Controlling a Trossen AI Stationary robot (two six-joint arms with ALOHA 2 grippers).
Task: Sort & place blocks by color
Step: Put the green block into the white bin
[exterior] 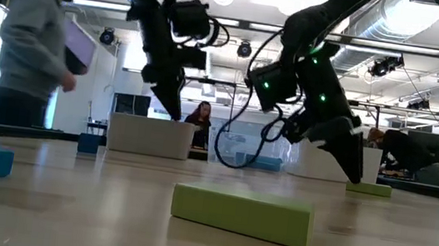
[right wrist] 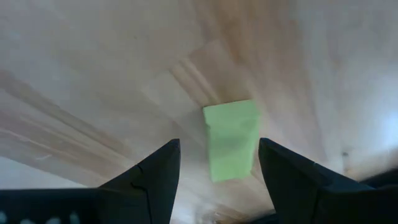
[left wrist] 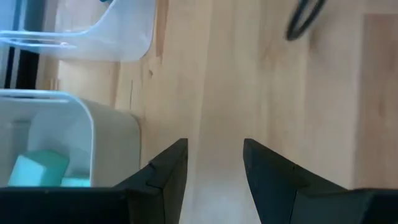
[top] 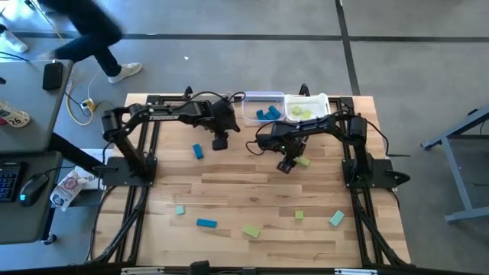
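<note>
the right end effector (right wrist: pixel 214 171) hangs with fingers apart over a yellow-green block (right wrist: pixel 231 140) lying on the tabletop (top: pixel 244 191). the left end effector (left wrist: pixel 214 168), fingers apart and empty, hovers beside a bin (left wrist: pixel 74 140) holding teal blocks (left wrist: pixel 37 171). more blocks (top: pixel 206 223) lie scattered nearer the front edge.

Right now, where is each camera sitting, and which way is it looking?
High view: above the table, looking straight down; both arms show.
Low view: at tabletop height, looking level across into the room; both arms come down from above, a person stands behind.
Left wrist view: on the left arm, looking past the open left gripper at bare wood and a bin.
Right wrist view: on the right arm, looking past the open right gripper at a yellow-green block.
Shared: that block also shows in the high view.
</note>
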